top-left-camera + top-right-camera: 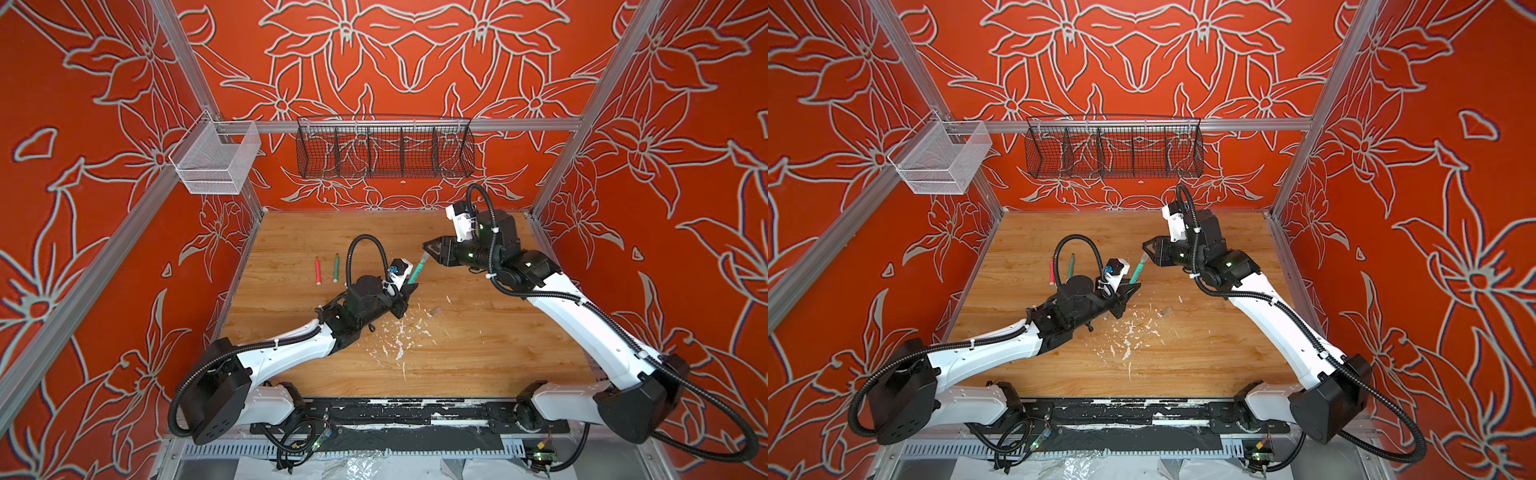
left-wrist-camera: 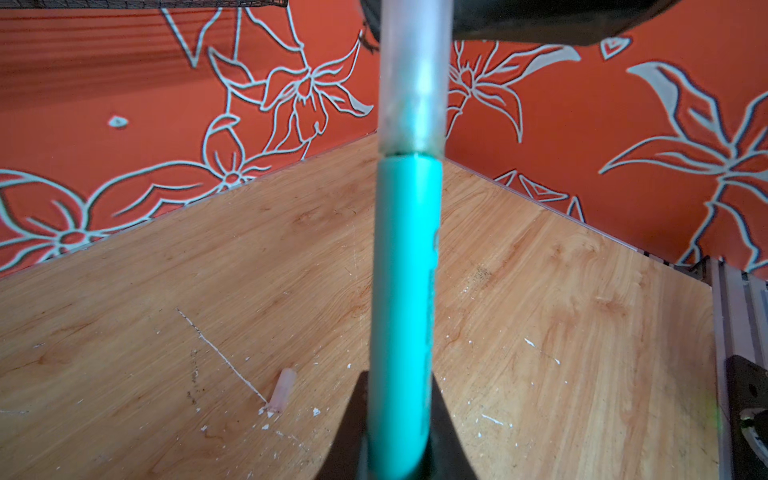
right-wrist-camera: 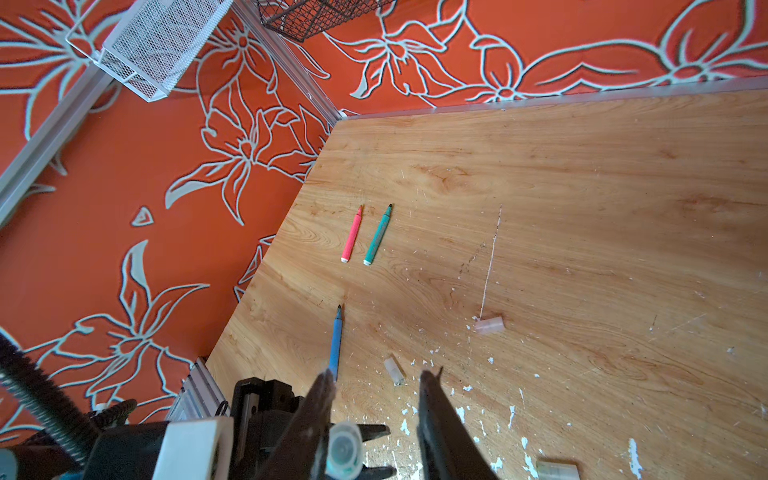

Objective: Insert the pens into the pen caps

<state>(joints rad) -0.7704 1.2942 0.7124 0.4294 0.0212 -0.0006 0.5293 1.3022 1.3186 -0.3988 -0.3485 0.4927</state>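
Green pen (image 2: 403, 291) sits pinched in my left pincer (image 1: 410, 290), pen cap (image 2: 415, 83) on its tip; right pincer (image 3: 379, 376) spread around cap.

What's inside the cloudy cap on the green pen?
The front end of the green pen; a green tinge shows through the pen cap. The tip itself is hidden by cloudy plastic.

teal-green pen (image 2: 403, 291), pink pen (image 1: 318, 271), blue pen (image 3: 336, 345), orange flower-patterned wall (image 1: 104, 249)
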